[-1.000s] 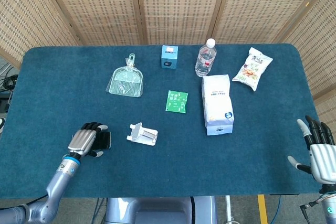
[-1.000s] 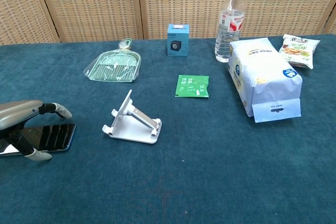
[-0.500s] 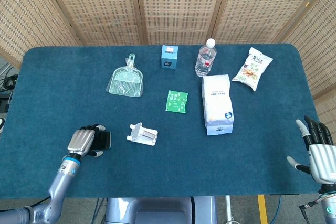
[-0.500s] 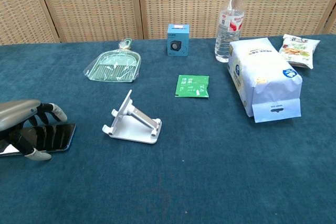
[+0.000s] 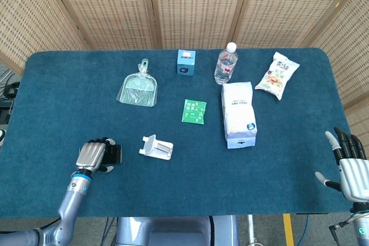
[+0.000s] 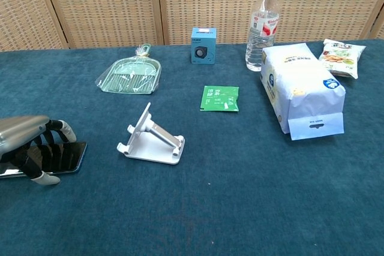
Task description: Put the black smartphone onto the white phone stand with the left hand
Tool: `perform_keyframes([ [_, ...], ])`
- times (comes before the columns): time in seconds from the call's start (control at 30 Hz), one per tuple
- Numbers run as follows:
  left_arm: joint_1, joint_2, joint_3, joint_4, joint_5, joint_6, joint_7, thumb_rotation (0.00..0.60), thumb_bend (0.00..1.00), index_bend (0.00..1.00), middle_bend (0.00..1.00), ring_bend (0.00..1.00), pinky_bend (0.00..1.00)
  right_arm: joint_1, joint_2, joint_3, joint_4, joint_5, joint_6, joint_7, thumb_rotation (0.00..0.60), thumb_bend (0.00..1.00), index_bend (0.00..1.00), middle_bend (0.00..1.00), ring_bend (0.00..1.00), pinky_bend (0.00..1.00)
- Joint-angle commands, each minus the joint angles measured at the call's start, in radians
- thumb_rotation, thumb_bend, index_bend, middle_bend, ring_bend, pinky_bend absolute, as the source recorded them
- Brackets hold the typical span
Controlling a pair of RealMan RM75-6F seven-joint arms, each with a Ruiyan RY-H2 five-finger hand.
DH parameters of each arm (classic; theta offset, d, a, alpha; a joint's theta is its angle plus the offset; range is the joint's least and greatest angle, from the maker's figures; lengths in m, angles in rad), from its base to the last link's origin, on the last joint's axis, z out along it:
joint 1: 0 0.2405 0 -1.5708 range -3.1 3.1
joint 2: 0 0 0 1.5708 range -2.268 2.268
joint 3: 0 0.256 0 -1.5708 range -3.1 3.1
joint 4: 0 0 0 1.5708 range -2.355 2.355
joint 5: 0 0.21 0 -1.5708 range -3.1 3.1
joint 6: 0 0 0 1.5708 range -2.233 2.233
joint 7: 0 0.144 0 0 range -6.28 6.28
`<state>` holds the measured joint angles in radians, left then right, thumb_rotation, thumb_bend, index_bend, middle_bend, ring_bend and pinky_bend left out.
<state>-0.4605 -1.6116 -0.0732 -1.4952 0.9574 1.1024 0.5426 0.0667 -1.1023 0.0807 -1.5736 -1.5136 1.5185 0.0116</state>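
The black smartphone (image 6: 71,155) lies flat on the blue cloth near the front left. My left hand (image 6: 29,143) covers most of it, with the fingers curled down over its far edge and the thumb at its near edge, gripping it. From above, only the phone's right end (image 5: 117,154) shows past the left hand (image 5: 92,155). The white phone stand (image 6: 150,136) sits just right of the phone, also seen as the stand (image 5: 155,147) in the head view. My right hand (image 5: 351,166) rests open off the table's front right corner.
A green dustpan (image 5: 138,89) in plastic lies behind the stand. A green sachet (image 5: 194,110), a blue box (image 5: 185,62), a water bottle (image 5: 225,64), a white bag (image 5: 238,114) and a snack packet (image 5: 277,75) occupy the middle and right.
The left hand's fingers have curled down from stretched out to closed over the phone. The phone stays on the cloth. The right hand has not moved.
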Motion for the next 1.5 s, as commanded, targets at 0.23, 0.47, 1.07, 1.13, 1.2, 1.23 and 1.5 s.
perform_keyframes([
  [0.23, 0.016, 0.0, -0.002, -0.001, 0.054, 0.048, -0.046, 0.6, 0.19, 0.38, 0.49, 0.51, 0.36, 0.001, 0.001, 0.001, 0.001, 0.002, -0.002, 0.005, 0.6, 0.0, 0.0, 0.0, 0.0, 0.0],
  [0.47, 0.022, 0.027, -0.009, -0.03, 0.073, 0.048, -0.083, 0.6, 0.19, 0.39, 0.49, 0.51, 0.36, 0.001, 0.0, -0.001, 0.0, 0.001, -0.003, 0.002, 0.6, 0.0, 0.0, 0.0, 0.0, 0.0],
  [1.07, 0.032, 0.13, -0.048, 0.015, 0.52, 0.106, -0.923, 0.6, 0.16, 0.39, 0.49, 0.51, 0.36, 0.004, 0.001, 0.0, -0.001, 0.006, -0.01, 0.003, 0.6, 0.0, 0.0, 0.0, 0.0, 0.0],
  [1.13, 0.022, 0.107, -0.037, 0.093, 0.598, 0.146, -1.087, 0.6, 0.16, 0.39, 0.49, 0.51, 0.36, 0.004, 0.0, 0.0, 0.0, 0.007, -0.013, 0.003, 0.6, 0.0, 0.0, 0.0, 0.0, 0.0],
  [1.2, 0.012, 0.081, -0.03, 0.156, 0.645, 0.176, -1.185, 0.6, 0.16, 0.39, 0.49, 0.51, 0.36, 0.005, 0.0, 0.0, 0.0, 0.009, -0.014, 0.001, 0.6, 0.0, 0.0, 0.0, 0.0, 0.0],
  [1.23, 0.001, 0.061, -0.024, 0.2, 0.673, 0.192, -1.24, 0.6, 0.16, 0.39, 0.49, 0.51, 0.36, 0.005, -0.001, 0.001, 0.0, 0.011, -0.016, 0.0, 0.6, 0.0, 0.0, 0.0, 0.0, 0.0],
  [1.5, -0.069, -0.033, -0.007, 0.367, 0.75, 0.224, -1.432, 0.6, 0.15, 0.39, 0.49, 0.51, 0.36, 0.014, -0.007, 0.009, 0.008, 0.04, -0.04, -0.009, 0.6, 0.0, 0.0, 0.0, 0.0, 0.0],
])
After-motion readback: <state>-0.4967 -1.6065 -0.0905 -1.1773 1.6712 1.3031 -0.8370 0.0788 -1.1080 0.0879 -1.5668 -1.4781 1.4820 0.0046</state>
